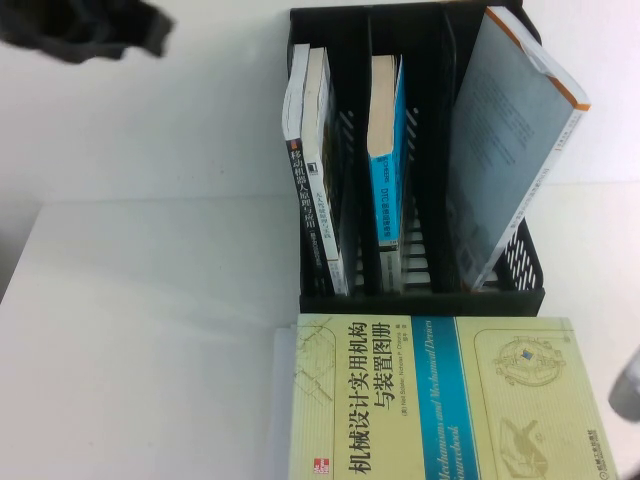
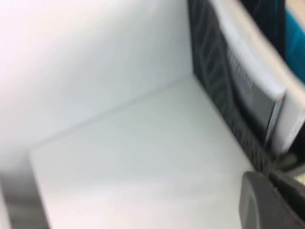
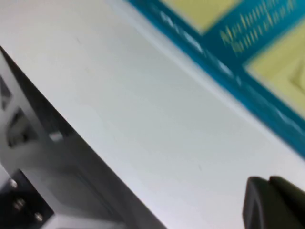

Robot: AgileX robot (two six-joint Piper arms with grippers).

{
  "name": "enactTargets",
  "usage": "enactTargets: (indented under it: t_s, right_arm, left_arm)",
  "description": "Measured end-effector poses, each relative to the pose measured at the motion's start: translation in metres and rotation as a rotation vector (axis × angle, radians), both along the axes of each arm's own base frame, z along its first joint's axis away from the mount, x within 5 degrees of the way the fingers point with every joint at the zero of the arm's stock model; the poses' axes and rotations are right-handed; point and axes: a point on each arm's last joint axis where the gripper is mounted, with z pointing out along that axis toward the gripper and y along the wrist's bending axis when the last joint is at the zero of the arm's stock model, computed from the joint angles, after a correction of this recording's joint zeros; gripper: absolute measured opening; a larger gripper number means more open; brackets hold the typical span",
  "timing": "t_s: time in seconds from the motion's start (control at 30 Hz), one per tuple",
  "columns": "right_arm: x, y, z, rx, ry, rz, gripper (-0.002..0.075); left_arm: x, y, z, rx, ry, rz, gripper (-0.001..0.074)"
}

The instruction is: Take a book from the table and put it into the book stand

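Spanning everything: the table [image 1: 150, 330], white and bare to the left of the book stand.
Book stand: the book stand [image 1: 420, 300] stands upright at the far side, every compartment filled.
Yellow-green book: it lies flat just in front of the stand, cover up; not the one wanted.
The book: the book [image 1: 510, 150] is in the stand's right compartment, leaning on the outer side wall because the slot is wider than it. Only a pale grey cover shows, so calling it the task's book is my judgement.
Left gripper: the left gripper [image 1: 85, 30] is well left of the stand, raised; it is closed.
Right gripper: the right gripper [image 1: 625, 400] is in front and right of the stand, beside the flat book; it is closed too.
Verdict: looks delivered, with both arms clear.
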Motion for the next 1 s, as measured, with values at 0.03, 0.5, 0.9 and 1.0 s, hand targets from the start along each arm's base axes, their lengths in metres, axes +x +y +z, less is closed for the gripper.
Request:
enactTargets:
  t_s: [0.03,0.5,0.9,1.0]
  right_arm:
    - [-0.003,-0.005,-0.003,-0.069,0.049,-0.013,-0.0001]
    - [-0.005,-0.065,0.042,-0.368,-0.333,-0.572,-0.0001]
    - [-0.057,-0.072,0.022,-0.028,-0.568,-0.641,-0.0001]
    - [-0.067,-0.074,0.0,-0.022,-0.544,-0.642,-0.0001]
  left_arm:
    - [-0.008,0.006,0.003,0.002,0.01,0.021,0.0004]
    - [-0.132,0.07,-0.016,-0.207,-0.194,0.097,0.0001]
    - [-0.161,0.075,-0.133,-0.363,-0.345,0.007,0.0001]
    - [-0.156,0.072,-0.151,-0.365,-0.345,0.0,0.0001]
